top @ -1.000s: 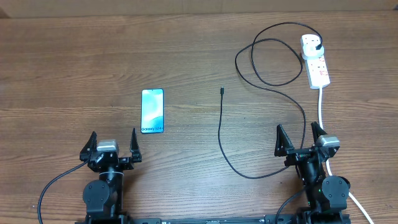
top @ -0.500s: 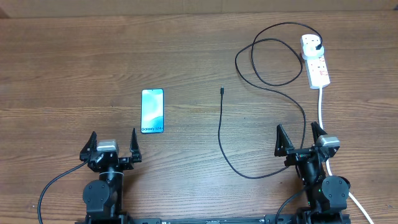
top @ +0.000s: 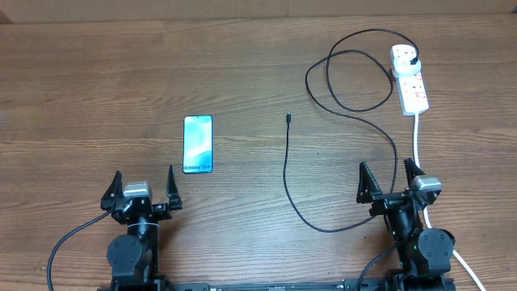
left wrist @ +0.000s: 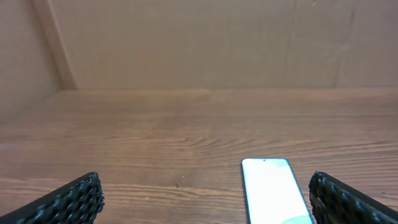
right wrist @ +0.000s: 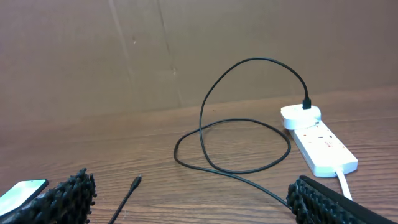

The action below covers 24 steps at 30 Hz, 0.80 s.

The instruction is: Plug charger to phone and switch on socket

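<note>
Left fingers (top: 171,186) and right fingers (top: 366,184) gape forward (2 arms (top: 133,242) folded low).

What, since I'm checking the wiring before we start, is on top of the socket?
The white plug of the charger sits in the far end of the socket, its cable looping away. Nothing else rests on top. The plug's pins are hidden inside it.
</note>
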{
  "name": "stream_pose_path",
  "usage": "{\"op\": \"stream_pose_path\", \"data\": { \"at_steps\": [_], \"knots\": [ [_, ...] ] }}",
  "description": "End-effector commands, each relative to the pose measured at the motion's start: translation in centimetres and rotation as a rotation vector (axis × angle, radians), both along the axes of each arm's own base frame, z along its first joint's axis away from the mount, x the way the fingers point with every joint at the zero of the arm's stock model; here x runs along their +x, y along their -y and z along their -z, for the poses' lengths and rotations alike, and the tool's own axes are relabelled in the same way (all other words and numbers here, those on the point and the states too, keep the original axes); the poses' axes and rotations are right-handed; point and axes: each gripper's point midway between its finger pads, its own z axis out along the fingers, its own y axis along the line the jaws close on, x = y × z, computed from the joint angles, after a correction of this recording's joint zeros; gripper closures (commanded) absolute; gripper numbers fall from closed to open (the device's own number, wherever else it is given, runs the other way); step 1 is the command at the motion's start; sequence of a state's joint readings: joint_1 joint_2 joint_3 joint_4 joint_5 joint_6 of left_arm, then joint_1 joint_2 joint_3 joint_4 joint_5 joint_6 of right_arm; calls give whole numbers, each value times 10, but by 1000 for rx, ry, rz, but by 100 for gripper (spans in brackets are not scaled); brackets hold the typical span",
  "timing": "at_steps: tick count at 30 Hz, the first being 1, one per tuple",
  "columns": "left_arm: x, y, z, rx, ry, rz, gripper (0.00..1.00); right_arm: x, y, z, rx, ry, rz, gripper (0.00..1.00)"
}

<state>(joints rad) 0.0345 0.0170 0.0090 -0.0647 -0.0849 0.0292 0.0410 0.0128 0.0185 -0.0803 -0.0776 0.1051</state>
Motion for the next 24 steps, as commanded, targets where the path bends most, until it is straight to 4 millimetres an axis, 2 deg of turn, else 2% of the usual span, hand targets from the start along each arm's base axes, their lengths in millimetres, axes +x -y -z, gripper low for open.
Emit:
{"op": "stream_pose_path", "data": {
  "at_steps": [1, 8, 12, 17, 24],
  "knots": [
    [-1, -4, -1, 18, 5, -24, 0, 0, 0, 2, 1, 2, 0, 0],
    [-1, -4, 0, 17, 5, -22, 0, 0, 0, 2, 1, 2, 1, 0],
    [0, 9, 1, -26, 5, 50, 0, 0, 0, 2, 1, 2, 1, 0],
    [0, 38, -1, -59, 7, 216, 0, 0, 0, 2, 1, 2, 1, 0],
    [-4, 46, -11, -124, 5, 260, 0, 0, 0, 2, 1, 2, 0, 0]
  ]
}}
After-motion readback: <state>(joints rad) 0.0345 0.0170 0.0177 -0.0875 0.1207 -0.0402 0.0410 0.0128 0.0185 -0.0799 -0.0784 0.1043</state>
